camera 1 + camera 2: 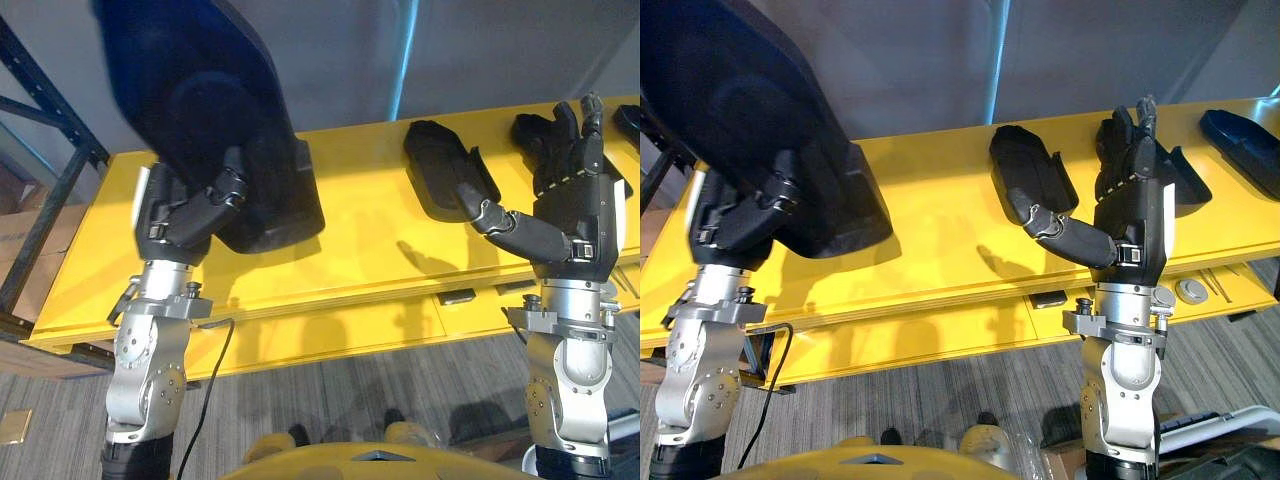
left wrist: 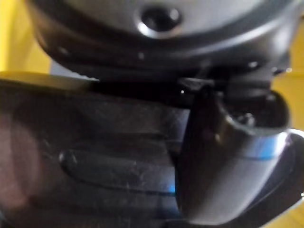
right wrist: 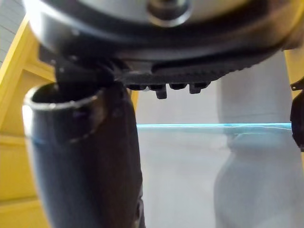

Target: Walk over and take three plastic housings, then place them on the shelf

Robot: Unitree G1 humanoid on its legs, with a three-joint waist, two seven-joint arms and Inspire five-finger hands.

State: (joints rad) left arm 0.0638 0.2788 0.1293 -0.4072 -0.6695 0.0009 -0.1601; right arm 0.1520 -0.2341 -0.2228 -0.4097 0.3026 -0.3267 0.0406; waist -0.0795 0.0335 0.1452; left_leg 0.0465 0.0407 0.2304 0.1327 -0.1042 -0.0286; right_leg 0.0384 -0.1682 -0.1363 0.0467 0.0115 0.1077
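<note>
- Your left hand (image 1: 185, 215) curls round a smooth black housing (image 1: 255, 195), hiding some of the yellow shelf (image 1: 360, 240).
- Your right hand (image 1: 575, 215), straight-fingered and empty, fronts other housings (image 1: 1025, 175).

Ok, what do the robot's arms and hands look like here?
The left arm and right arm are silver-grey metal with rounded joint housings and bolted wrist collars. The left hand and right hand are dark, with segmented fingers, each with a white panel along one side.
</note>
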